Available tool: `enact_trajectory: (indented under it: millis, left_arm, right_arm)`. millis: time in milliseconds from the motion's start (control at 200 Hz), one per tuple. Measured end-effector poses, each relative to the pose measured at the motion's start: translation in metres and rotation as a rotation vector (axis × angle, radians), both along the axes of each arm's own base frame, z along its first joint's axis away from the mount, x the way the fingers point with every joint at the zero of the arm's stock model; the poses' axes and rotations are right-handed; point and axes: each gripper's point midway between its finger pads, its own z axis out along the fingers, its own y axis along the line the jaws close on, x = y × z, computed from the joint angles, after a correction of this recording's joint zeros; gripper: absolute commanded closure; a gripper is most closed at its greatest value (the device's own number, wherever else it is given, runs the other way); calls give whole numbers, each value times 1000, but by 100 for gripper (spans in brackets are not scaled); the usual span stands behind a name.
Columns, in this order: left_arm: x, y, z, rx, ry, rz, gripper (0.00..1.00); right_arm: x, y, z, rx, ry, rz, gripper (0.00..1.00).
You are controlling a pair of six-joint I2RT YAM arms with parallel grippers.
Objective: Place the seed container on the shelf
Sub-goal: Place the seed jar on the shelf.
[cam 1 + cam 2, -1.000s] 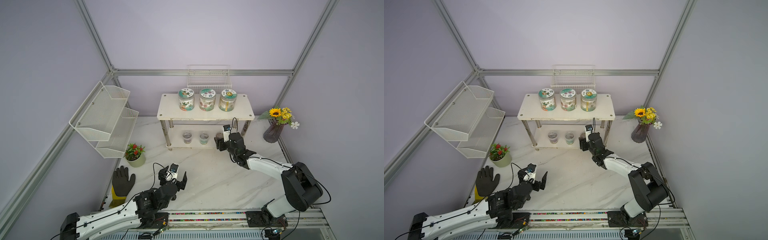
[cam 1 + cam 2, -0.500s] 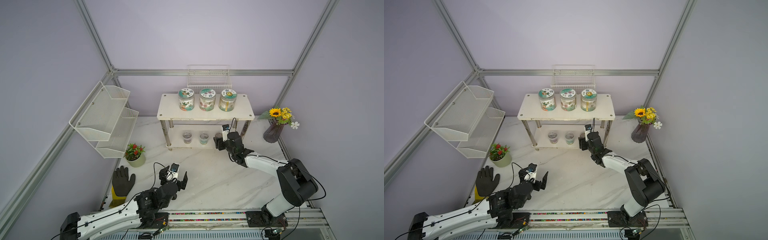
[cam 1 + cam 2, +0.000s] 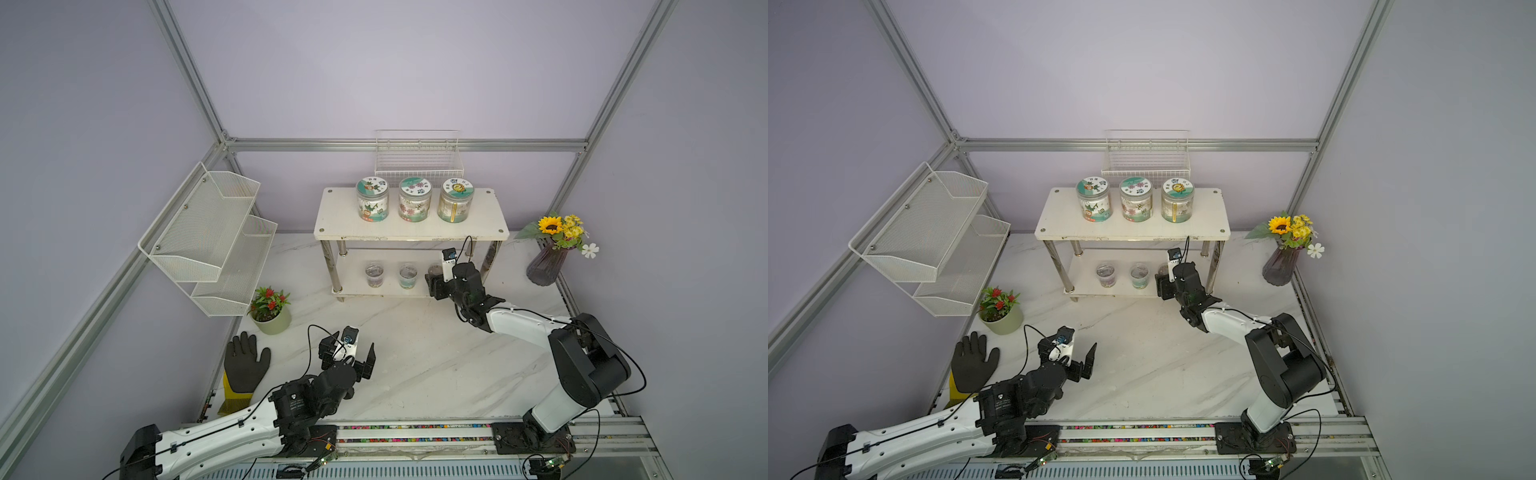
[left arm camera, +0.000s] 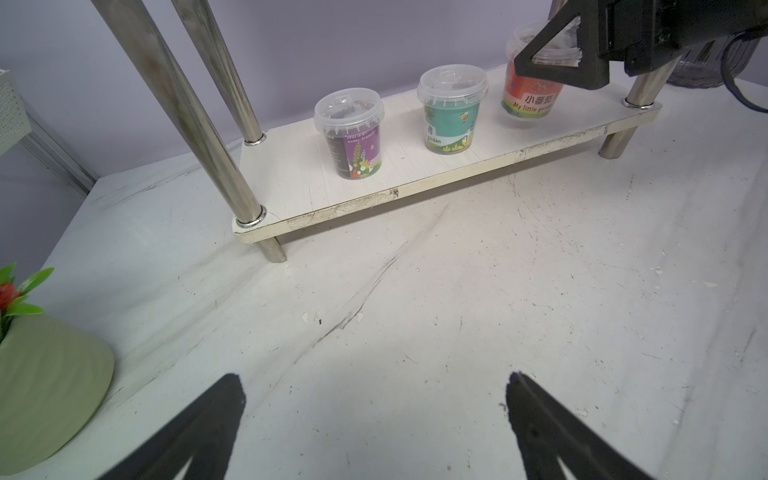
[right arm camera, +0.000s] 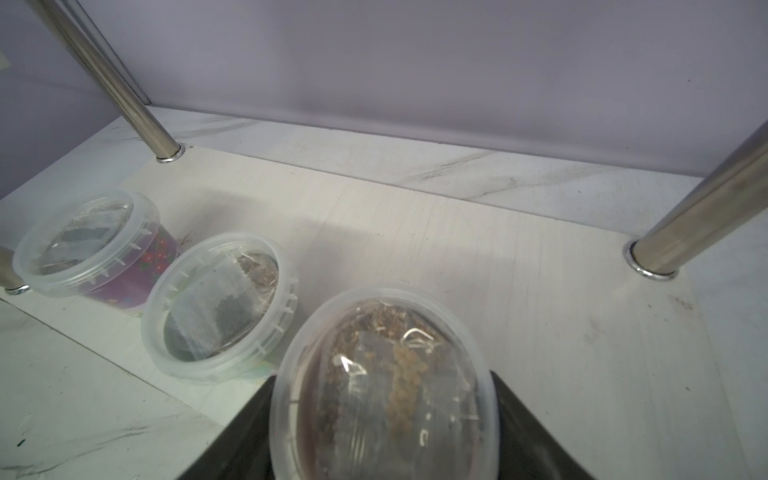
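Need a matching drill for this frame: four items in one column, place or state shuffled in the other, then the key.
Column A
1. orange-label seed container
2. purple-label seed container
3. left gripper
4. black glove

Column B
a. flat on the table, near the potted plant
b. open, holding nothing
c. clamped in the right gripper at the lower board of the shelf
d. standing free on that lower board, beside the green-label container

Pairs: 1-c, 2-d, 3-b, 4-a
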Motion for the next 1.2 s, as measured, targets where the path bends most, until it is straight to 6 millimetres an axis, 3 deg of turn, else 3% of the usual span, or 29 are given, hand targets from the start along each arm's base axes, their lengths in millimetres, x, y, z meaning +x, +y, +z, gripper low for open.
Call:
enact_trajectory:
  millis: [1200]
  left_arm:
    - [0,-3,-3,8,9,-14,0]
  right_arm:
    - [7,-5,-15,-12,28,-12,35]
